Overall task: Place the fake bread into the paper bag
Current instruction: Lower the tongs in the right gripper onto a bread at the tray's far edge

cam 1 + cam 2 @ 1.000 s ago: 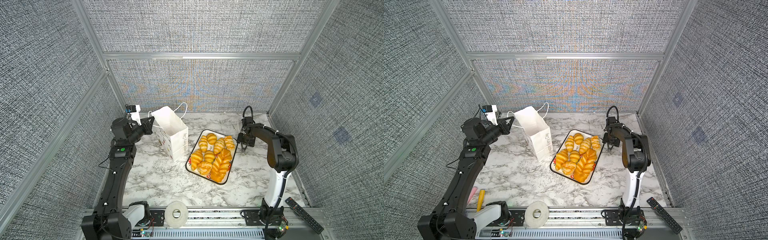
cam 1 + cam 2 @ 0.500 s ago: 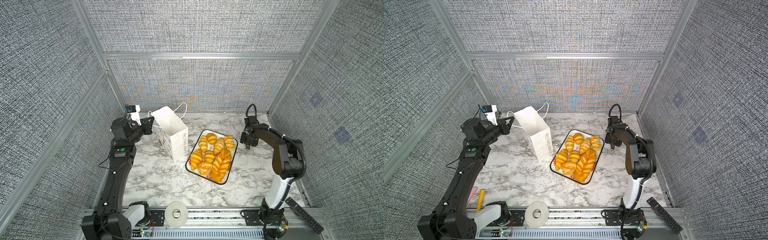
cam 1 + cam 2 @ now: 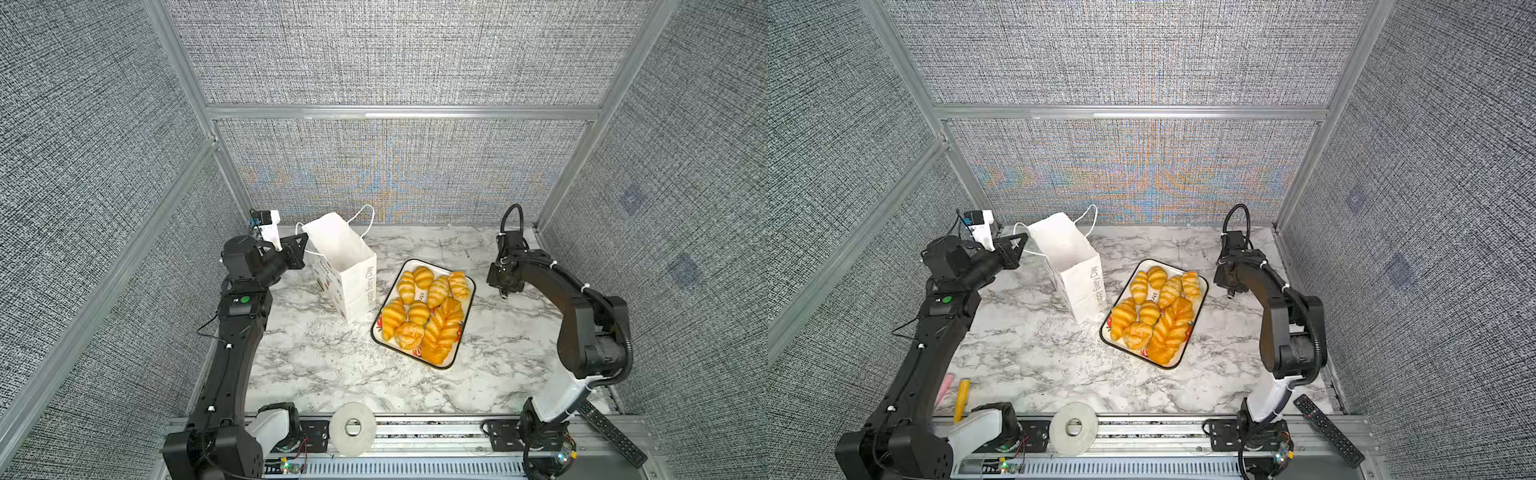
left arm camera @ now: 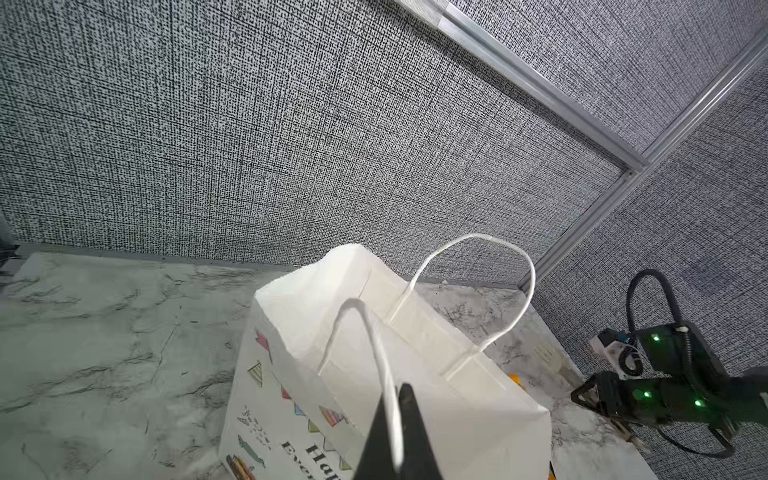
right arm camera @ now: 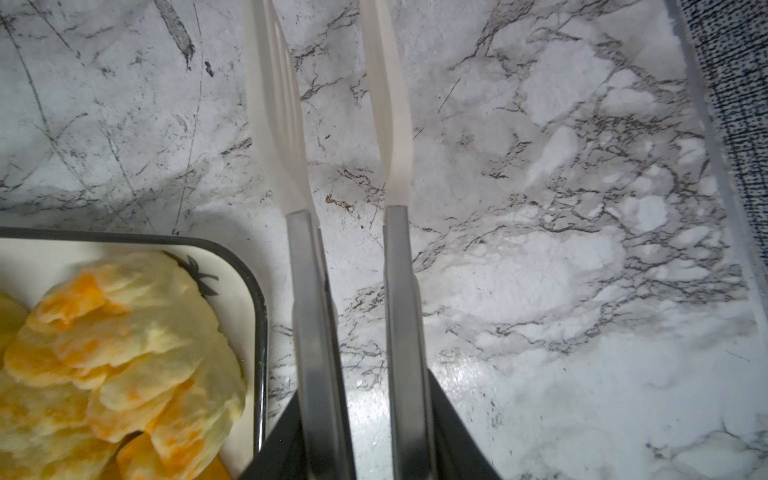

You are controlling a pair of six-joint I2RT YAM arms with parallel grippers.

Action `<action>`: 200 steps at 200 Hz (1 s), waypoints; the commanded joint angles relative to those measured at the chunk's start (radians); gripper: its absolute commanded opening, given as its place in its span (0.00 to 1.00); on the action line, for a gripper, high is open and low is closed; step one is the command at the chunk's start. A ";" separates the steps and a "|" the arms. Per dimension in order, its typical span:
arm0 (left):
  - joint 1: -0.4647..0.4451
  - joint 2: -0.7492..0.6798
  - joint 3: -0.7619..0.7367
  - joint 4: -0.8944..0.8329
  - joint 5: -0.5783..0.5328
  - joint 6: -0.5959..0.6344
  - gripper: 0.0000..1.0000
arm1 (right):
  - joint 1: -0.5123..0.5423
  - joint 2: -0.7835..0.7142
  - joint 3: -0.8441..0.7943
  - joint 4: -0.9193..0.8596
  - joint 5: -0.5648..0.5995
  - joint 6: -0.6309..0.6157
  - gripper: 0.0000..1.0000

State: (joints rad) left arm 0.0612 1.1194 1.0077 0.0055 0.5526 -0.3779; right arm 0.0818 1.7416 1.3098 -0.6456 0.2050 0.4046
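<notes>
Black left gripper [image 4: 395,432] is clamped on the cord handle [image 4: 376,345] of the paper bag [image 3: 353,274], which stands open on the desk [image 5: 540,249]. Right gripper [image 5: 328,104] hovers with parted tongs in its grip beside the tray [image 3: 468,309]. The fake bread [image 3: 428,311] lies there, seemingly none bagged yet.

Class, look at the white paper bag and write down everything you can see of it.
The paper bag is white matte paper with two thin cord handles, grey lettering and small colourful prints. It stands on the marble-look table, mouth open, left of the tray in both top views. The left gripper is shut on the near handle; the far handle arches free.
</notes>
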 commanded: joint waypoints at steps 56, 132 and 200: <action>0.000 -0.004 -0.001 0.026 0.014 -0.002 0.00 | 0.074 -0.194 -0.062 -0.073 -0.041 -0.007 0.37; 0.000 0.007 -0.003 0.031 0.020 -0.003 0.00 | 0.173 -0.298 -0.092 -0.154 -0.125 -0.019 0.37; 0.001 0.016 -0.003 0.030 0.020 -0.006 0.00 | 0.211 -0.285 -0.104 -0.178 -0.116 -0.036 0.39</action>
State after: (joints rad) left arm 0.0612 1.1313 1.0073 0.0063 0.5602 -0.3790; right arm 0.2840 1.4509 1.2114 -0.8112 0.0811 0.3779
